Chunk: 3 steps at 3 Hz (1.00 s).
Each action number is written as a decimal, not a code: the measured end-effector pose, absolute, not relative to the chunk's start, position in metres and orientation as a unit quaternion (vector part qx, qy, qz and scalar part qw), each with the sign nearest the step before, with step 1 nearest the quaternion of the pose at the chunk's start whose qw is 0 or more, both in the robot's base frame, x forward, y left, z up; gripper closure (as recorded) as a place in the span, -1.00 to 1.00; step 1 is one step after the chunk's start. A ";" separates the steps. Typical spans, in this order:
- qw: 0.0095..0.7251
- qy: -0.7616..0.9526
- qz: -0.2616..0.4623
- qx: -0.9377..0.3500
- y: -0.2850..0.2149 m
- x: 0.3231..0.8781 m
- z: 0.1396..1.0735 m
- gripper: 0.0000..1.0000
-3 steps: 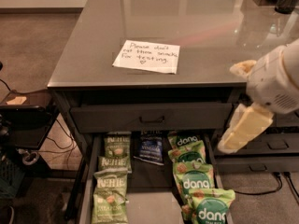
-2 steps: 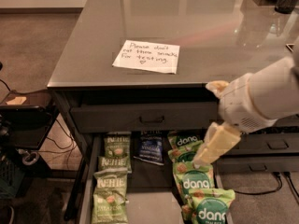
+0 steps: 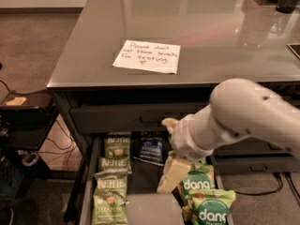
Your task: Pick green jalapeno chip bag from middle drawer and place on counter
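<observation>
Several olive-green KETTLE chip bags point(image 3: 111, 184) lie in a column along the left side of the open middle drawer point(image 3: 151, 209), below the counter point(image 3: 197, 22). My gripper point(image 3: 164, 156) hangs on the white arm that comes in from the right. It sits over the middle of the drawer, to the right of the KETTLE bags and in front of the dark blue bag point(image 3: 151, 149). Its cream fingers point(image 3: 172, 174) stand apart and hold nothing. Part of the drawer's right side is hidden behind the arm.
Brighter green "dang" bags point(image 3: 195, 185) fill the drawer's right side. A white handwritten note point(image 3: 146, 56) lies on the counter. A closed flat-front drawer point(image 3: 117, 119) sits above the open one. Cables and a dark shelf point(image 3: 26, 125) stand at the left.
The arm has swung left and down from the counter's right edge, and the gripper now sits over the middle of the open drawer. The bags have not moved.
</observation>
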<state>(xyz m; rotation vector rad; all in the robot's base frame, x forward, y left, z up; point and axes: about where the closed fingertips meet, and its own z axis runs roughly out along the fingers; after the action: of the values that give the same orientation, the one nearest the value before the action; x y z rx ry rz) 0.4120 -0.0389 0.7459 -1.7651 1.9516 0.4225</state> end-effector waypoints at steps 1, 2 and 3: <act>0.235 0.711 0.155 -0.644 -0.039 0.411 0.746 -1.00; 0.235 0.711 0.155 -0.644 -0.039 0.411 0.746 -1.00; 0.232 0.695 0.152 -0.663 -0.030 0.404 0.703 -1.00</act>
<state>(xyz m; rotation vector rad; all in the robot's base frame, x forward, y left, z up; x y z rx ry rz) 0.4037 -0.0299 0.7029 -1.8227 1.9103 0.4166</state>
